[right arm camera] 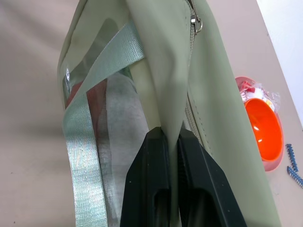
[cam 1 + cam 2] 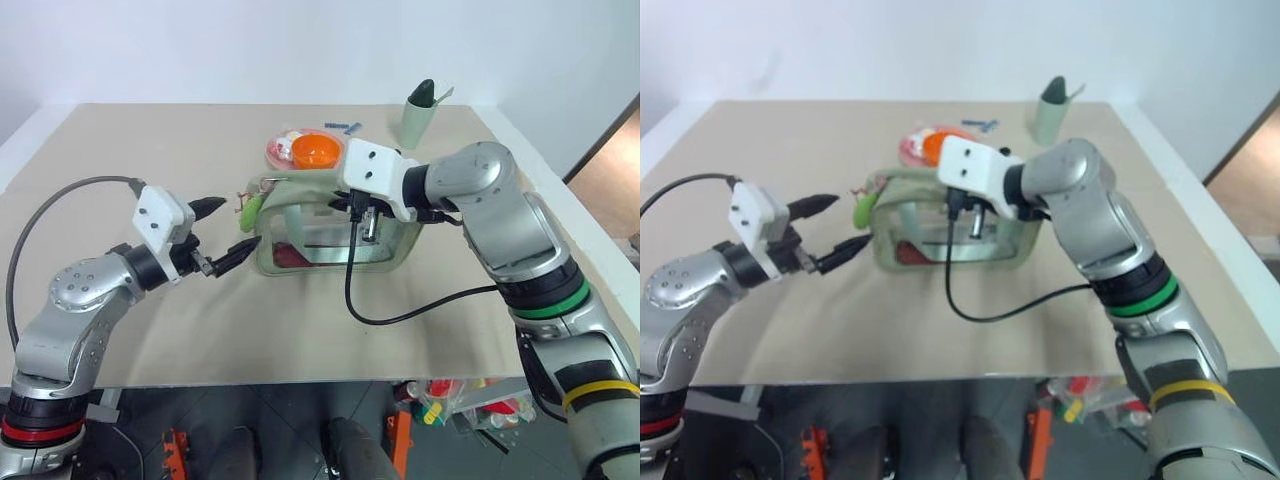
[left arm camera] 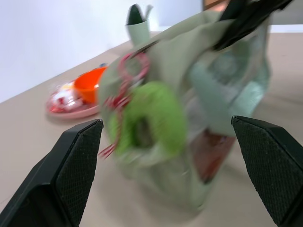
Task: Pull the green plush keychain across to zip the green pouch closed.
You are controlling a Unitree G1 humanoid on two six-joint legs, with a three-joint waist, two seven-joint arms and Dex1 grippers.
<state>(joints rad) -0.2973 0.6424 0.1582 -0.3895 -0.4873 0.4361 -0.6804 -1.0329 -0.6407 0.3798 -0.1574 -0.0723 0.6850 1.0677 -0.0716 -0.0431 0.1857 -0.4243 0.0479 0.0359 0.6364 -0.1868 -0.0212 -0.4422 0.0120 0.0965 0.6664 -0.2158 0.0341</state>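
Green pouch (image 2: 335,235): stands mid-bench (image 2: 150,150), clear window side facing the camera; contents behind the plastic indistinct, one reddish item low at the left end. Its top is partly hidden by the right arm.

Green plush keychain (image 2: 249,211): hangs on a reddish cord at the pouch's left end; blurred in the left wrist view.

Left gripper (image 2: 226,232): released, fingers spread wide, just beside the keychain, apart from it.

Right gripper (image 1: 170,142): clenched on a fold of the pouch's top fabric beside the zipper.

Orange bowl (image 2: 317,151): on a pink plate behind the pouch, partly hidden.

Sage cup (image 2: 420,117): far right of bench.
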